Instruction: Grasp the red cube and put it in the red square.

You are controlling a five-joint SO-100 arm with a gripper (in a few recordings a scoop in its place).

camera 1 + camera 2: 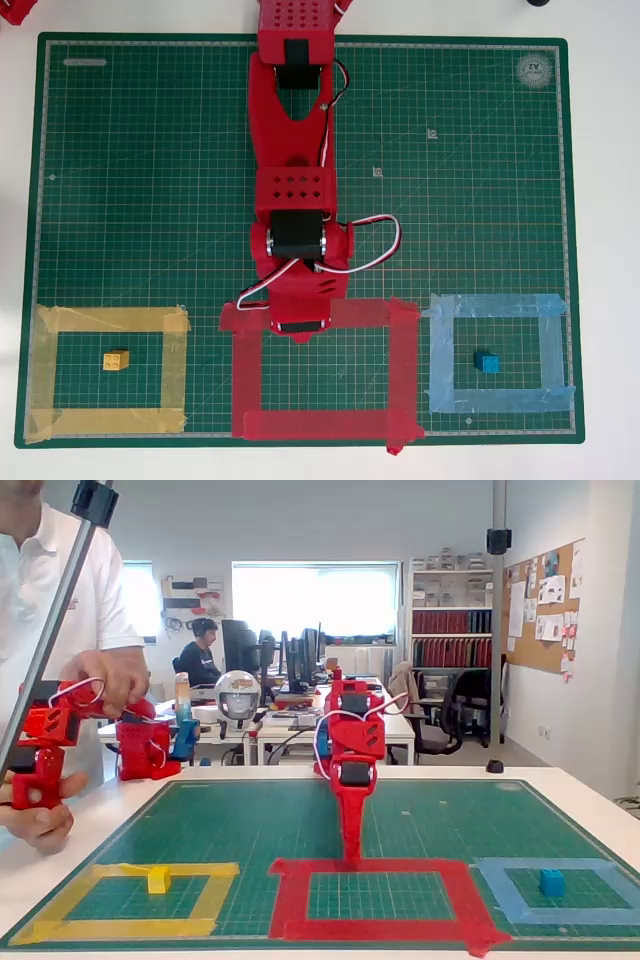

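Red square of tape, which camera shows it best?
The overhead view: the red square lies flat, with all four strips and corners traceable, though the arm covers part of its top strip. The fixed view shows it low and foreshortened, with the arm standing at its far strip.

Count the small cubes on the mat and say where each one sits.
2 visible: the yellow cube inside the yellow tape outline, and the blue cube inside the light blue tape outline. A red cube may be hidden under the arm over the red square.

The red square (325, 375), a wide red tape outline, lies flat; the red cube is possibly hidden.
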